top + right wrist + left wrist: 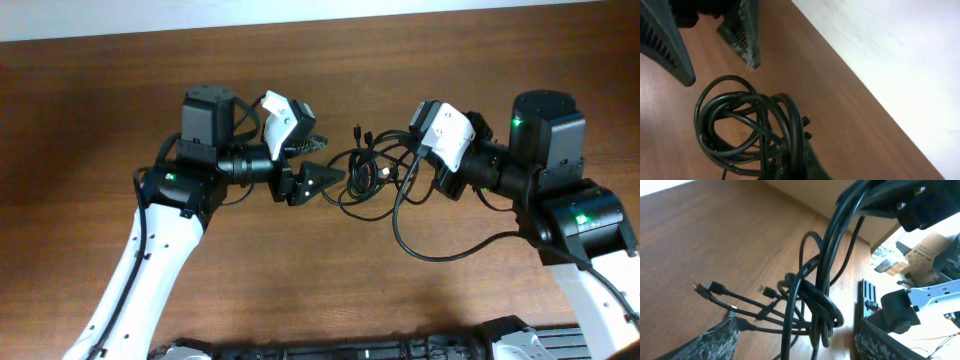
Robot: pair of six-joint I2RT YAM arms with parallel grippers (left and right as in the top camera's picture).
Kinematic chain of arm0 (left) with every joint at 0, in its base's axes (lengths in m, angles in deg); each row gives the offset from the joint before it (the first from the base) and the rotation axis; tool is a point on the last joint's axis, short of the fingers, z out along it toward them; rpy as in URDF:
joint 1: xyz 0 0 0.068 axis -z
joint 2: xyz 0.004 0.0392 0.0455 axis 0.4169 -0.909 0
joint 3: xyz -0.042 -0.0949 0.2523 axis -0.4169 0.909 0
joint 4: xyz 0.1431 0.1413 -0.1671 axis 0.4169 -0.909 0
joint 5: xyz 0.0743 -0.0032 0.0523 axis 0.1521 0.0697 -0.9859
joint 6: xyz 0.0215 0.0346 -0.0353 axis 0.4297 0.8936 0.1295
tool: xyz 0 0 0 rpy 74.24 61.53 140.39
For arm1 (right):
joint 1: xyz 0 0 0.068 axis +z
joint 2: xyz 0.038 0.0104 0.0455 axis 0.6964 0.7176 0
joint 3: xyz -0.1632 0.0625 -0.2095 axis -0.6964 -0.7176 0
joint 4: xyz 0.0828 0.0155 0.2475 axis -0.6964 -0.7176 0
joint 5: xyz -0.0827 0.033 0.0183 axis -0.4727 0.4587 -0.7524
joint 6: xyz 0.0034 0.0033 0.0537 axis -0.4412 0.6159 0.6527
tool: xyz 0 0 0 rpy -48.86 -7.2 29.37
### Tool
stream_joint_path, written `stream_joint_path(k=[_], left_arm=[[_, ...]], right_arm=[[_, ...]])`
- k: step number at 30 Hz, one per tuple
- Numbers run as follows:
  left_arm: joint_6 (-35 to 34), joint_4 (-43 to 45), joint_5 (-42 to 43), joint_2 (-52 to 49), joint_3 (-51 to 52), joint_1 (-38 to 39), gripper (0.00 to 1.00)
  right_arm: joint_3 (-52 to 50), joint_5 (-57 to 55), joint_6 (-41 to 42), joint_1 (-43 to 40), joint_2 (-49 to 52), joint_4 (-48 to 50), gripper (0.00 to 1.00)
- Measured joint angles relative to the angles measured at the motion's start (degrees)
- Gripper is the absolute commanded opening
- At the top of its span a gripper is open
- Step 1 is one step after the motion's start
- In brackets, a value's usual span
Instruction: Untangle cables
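- Two fingers (720,340) of the left gripper (330,180) stand spread wide apart. Their pads are rough and grey-speckled, and they pinch nothing.
- Between those fingers and just past their tips hang the cables (365,172). They are thin, glossy black cords, round in section, wound into overlapping loops around a tight knot.
- Small flat plugs (715,287) end several cords, fanning out beyond the left finger over the smooth, brown wood-grain table (300,60).
- From the knot, a bundle of strands rises steeply to the right gripper (415,168), whose fingers are pressed together on it.
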Motion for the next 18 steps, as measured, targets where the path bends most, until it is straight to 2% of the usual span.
stream_joint_path(k=[3, 4, 5, 7, 18], left_arm=[[0.1, -0.5, -0.2, 0.0, 0.0, 0.8, 0.58], [0.2, -0.6, -0.3, 0.0, 0.0, 1.4, 0.48], [0.3, -0.6, -0.3, 0.0, 0.0, 2.0, 0.28], [0.2, -0.6, -0.6, 0.0, 0.0, 3.4, 0.0], [0.4, -0.6, -6.5, 0.0, 0.0, 4.0, 0.0]], right_arm=[[0.0, 1.1, 0.0, 0.0, 0.0, 1.0, 0.04], [0.0, 1.7, 0.0, 0.0, 0.0, 1.2, 0.04], [0.0, 2.4, 0.0, 0.0, 0.0, 1.4, 0.04], [0.0, 3.6, 0.0, 0.0, 0.0, 1.6, 0.04], [0.0, 4.5, 0.0, 0.0, 0.0, 1.5, 0.04]])
